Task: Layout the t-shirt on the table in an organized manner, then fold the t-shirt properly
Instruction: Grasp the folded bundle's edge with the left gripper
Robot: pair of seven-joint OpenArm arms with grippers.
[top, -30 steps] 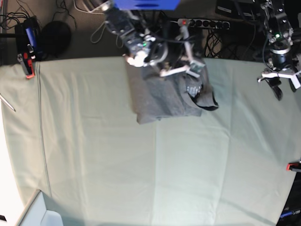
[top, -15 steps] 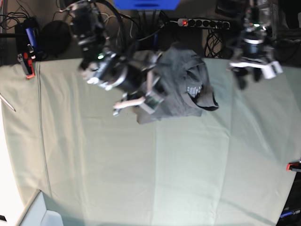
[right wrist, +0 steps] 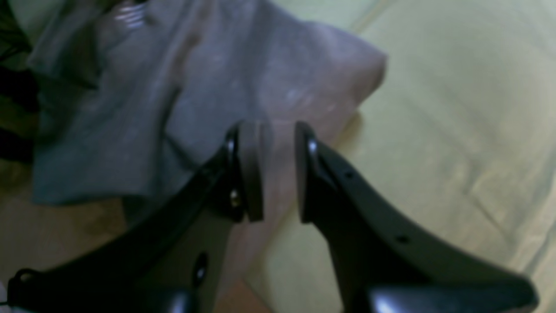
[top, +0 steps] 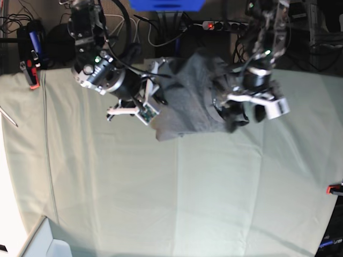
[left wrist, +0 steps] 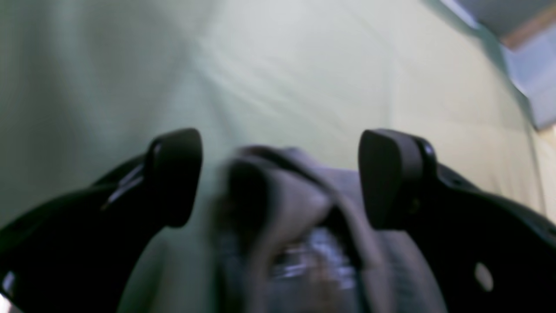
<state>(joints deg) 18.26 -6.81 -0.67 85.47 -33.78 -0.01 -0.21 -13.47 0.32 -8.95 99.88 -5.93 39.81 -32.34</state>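
The grey t-shirt point(top: 187, 99) lies bunched at the far edge of the table point(top: 177, 187), collar and light label to its right. My right gripper point(top: 140, 106) is at the shirt's left edge. In the right wrist view this gripper point(right wrist: 278, 169) is almost closed, with a strip of the t-shirt point(right wrist: 143, 108) in the narrow gap. My left gripper point(top: 246, 110) hangs over the collar. In the left wrist view it point(left wrist: 280, 178) is wide open, with the blurred collar fold of the t-shirt point(left wrist: 286, 204) low between the jaws, untouched.
A red-black clamp point(top: 31, 72) sits at the far left table edge and another point(top: 335, 188) at the right edge. A white box point(top: 45, 242) stands at the near left corner. A power strip point(top: 230, 25) and cables lie behind the table.
My left arm swung in from the far right to above the collar. My right arm moved left off the top of the shirt to its left edge, and the shirt's far part spread out.
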